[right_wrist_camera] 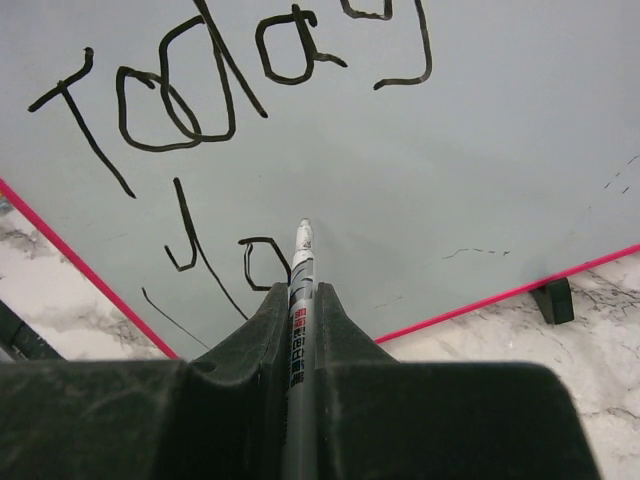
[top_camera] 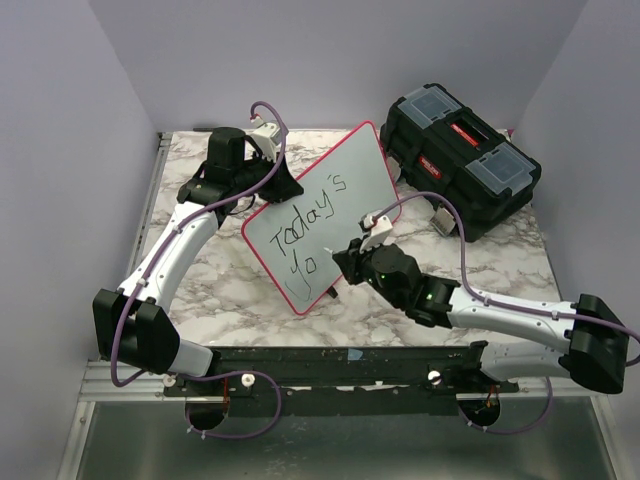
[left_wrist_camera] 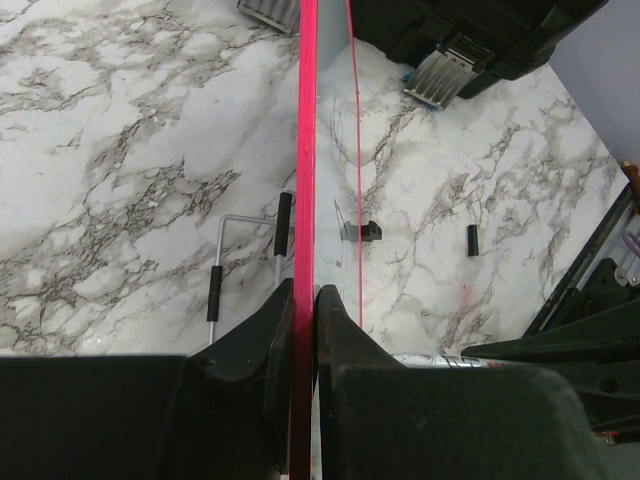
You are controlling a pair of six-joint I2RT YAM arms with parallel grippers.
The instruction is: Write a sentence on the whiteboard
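The whiteboard point(top_camera: 330, 205), white with a thin red rim, stands tilted on the marble table. My left gripper point(top_camera: 262, 170) is shut on its far-left edge; in the left wrist view the red rim point(left_wrist_camera: 305, 150) runs straight up from between the jaws of the left gripper point(left_wrist_camera: 305, 300). The sentence point(top_camera: 312, 220) reads "Today's" with "Yo" below it; the right wrist view shows the sentence point(right_wrist_camera: 180, 100) up close. My right gripper point(right_wrist_camera: 303, 292) is shut on a grey marker point(right_wrist_camera: 300, 300), its tip beside the "o". From above, the right gripper point(top_camera: 345, 270) sits at the board's lower edge.
A black toolbox point(top_camera: 462, 155) with grey latches stands at the back right, close behind the whiteboard. Small black pieces point(left_wrist_camera: 472, 238) lie on the marble table point(top_camera: 480, 270). The board's wire stand point(left_wrist_camera: 225, 255) rests behind it. A small black piece point(right_wrist_camera: 553, 298) lies near the lower rim.
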